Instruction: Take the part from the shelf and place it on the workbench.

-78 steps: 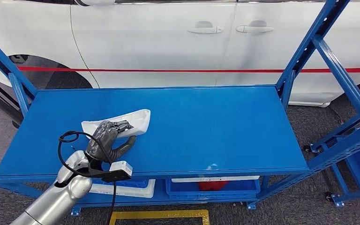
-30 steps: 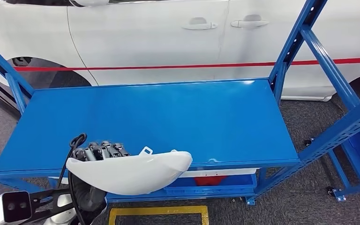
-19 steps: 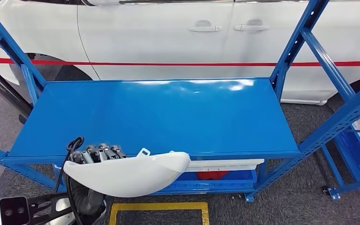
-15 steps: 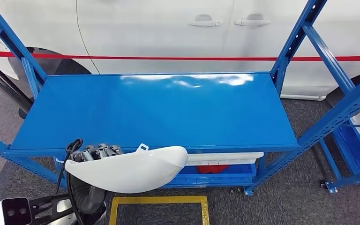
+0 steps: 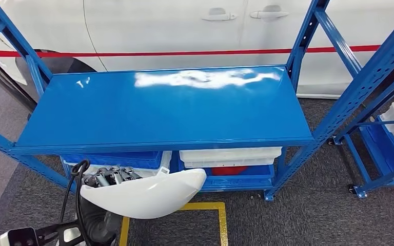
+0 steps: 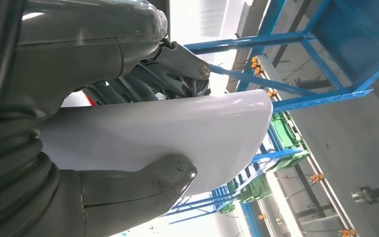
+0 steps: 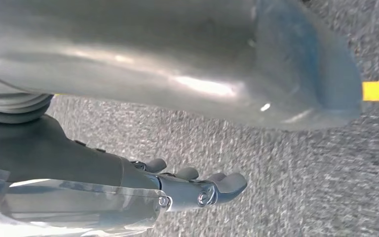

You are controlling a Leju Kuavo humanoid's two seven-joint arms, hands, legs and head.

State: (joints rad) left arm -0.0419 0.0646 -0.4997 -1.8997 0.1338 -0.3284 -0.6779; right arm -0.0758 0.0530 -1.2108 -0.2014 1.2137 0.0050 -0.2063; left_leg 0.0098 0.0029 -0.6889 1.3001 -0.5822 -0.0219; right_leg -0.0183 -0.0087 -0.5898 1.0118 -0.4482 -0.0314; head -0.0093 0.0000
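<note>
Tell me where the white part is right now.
In the head view, the white part sits low on the left, held in the left robot hand, off the blue shelf and above the yellow floor line.

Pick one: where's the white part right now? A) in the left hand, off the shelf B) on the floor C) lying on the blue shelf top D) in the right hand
A: the left hand grips the white part in front of the blue shelf, clear of its top.
</note>
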